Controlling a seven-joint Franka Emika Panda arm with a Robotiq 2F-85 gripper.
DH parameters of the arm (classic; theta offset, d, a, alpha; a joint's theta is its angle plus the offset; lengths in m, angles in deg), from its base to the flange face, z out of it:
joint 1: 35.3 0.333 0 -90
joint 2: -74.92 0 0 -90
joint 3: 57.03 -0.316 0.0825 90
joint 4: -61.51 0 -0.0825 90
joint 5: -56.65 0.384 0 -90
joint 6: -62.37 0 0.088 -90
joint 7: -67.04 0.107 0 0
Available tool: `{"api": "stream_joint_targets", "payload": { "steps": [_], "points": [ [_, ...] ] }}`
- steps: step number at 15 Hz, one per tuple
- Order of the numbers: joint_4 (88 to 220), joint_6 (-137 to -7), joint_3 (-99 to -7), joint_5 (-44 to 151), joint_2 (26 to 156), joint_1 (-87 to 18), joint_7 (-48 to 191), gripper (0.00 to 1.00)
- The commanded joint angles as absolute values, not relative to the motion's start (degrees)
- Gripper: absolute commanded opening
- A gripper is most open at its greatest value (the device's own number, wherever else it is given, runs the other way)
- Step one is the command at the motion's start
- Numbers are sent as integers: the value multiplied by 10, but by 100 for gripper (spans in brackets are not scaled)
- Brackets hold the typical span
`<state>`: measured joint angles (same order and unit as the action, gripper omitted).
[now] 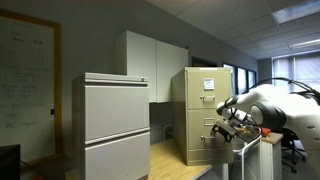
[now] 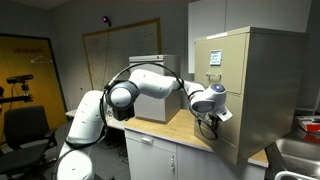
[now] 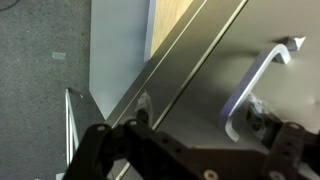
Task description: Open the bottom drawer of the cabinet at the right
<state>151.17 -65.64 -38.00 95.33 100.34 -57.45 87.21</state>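
Note:
The tall beige-tan filing cabinet stands on a wooden counter in both exterior views (image 1: 200,100) (image 2: 255,85). Its bottom drawer front (image 3: 210,75) fills the right half of the wrist view, with a curved metal handle (image 3: 258,78) on it. The drawer looks flush with the cabinet body. My gripper (image 1: 224,127) (image 2: 213,117) is right at the bottom drawer front. In the wrist view the gripper (image 3: 200,115) is open, and the lower end of the handle lies between its two fingers, close to the right one.
A wider light-grey two-drawer cabinet (image 1: 115,125) stands near the camera. White wall cupboards (image 1: 155,62) hang behind. The wooden counter (image 1: 170,160) (image 2: 180,133) carries the beige cabinet. A sink (image 2: 300,152), a whiteboard (image 2: 120,55) and an office chair (image 2: 25,125) are nearby.

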Motion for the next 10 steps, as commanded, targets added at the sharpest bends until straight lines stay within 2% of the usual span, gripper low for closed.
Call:
{"api": "stream_joint_targets", "payload": {
  "steps": [1, 7, 8, 9, 10],
  "points": [
    [1477, -660, -391, 933, 1022, -575, 932, 100],
    [1469, -650, -394, 864, 1042, -553, 999, 100],
    [1468, -645, -397, 855, 1045, -552, 1007, 97],
    [1466, -638, -400, 847, 1048, -550, 1016, 75],
    [1463, -633, -403, 844, 1051, -550, 1021, 73]
  ]
}}
